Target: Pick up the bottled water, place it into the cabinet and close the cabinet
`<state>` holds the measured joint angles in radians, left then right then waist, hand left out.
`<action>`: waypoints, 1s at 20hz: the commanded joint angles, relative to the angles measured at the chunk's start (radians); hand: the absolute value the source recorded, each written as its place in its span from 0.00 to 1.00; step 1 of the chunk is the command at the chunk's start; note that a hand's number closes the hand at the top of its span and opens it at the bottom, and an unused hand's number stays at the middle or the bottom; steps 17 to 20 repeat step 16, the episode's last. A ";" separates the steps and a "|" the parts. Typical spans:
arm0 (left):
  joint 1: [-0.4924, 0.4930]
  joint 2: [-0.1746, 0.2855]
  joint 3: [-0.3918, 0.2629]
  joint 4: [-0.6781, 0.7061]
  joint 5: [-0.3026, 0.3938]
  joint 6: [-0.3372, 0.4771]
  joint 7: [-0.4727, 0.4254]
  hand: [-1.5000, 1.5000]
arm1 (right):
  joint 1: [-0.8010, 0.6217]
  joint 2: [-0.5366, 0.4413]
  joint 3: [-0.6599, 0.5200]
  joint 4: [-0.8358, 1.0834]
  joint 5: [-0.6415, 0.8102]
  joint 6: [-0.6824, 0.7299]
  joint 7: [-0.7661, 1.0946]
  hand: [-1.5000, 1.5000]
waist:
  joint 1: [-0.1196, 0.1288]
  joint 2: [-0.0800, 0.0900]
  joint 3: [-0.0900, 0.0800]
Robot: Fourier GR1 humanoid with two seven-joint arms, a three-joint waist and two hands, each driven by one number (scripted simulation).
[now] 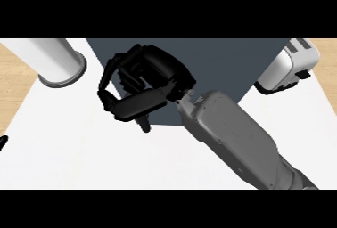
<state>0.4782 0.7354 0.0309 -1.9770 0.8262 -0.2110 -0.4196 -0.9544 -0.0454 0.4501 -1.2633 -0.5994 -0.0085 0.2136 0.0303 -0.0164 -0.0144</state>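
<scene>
Nearest to us, the right forearm [244, 142] rises grey from the lower right edge and slants up and left across the white counter [99, 160]. At its end the right hand [148, 80] lies over the lower left part of the cabinet [223, 62], which shows as a flat, dark slate-blue surface filling the upper middle of the view. We see this hand half-curled: its fingers [108, 71] arch over and curl down towards the thumb [135, 107], and a patch of the cabinet's dark surface shows through the gap between them.

We cannot tell where the bottled water is. No part of it shows to us, and the black hand covers whatever lies directly beneath it.

We can read no brand, label or writing on anything.

Just beside the cabinet's left edge stands a white cylinder [52, 58] on a grey-rimmed base. At the cabinet's right edge stands a white toaster [289, 67] with slots on top and a black knob [303, 75] on its side.

At the far left edge a black sliver, seemingly of the left hand [2, 143], juts in over the counter. We cannot tell its state.
</scene>
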 commanded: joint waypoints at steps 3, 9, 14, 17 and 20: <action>-0.030 -0.022 -0.006 0.036 -0.021 -0.008 -0.006 0.00 | 0.009 -0.070 -0.073 0.092 0.098 -0.099 -0.063 1.00 | -0.032 0.019 0.013; -0.038 -0.022 -0.012 -0.019 -0.011 0.020 0.029 0.00 | -0.022 -0.098 -0.121 0.120 0.111 -0.103 -0.095 0.00 | -0.024 0.025 0.014; -0.035 -0.008 -0.018 -0.041 -0.004 0.017 0.059 0.00 | -0.016 -0.110 -0.113 0.111 0.105 -0.083 -0.114 0.00 | -0.026 0.024 0.014; -0.059 -0.017 -0.010 -0.024 0.007 0.021 0.055 0.00 | -0.022 -0.097 -0.097 0.119 0.108 -0.082 -0.118 0.00 | -0.033 0.026 0.013; -0.059 -0.017 -0.010 -0.024 0.007 0.021 0.055 0.00 | -0.022 -0.097 -0.097 0.119 0.108 -0.082 -0.118 0.00 | -0.033 0.026 0.013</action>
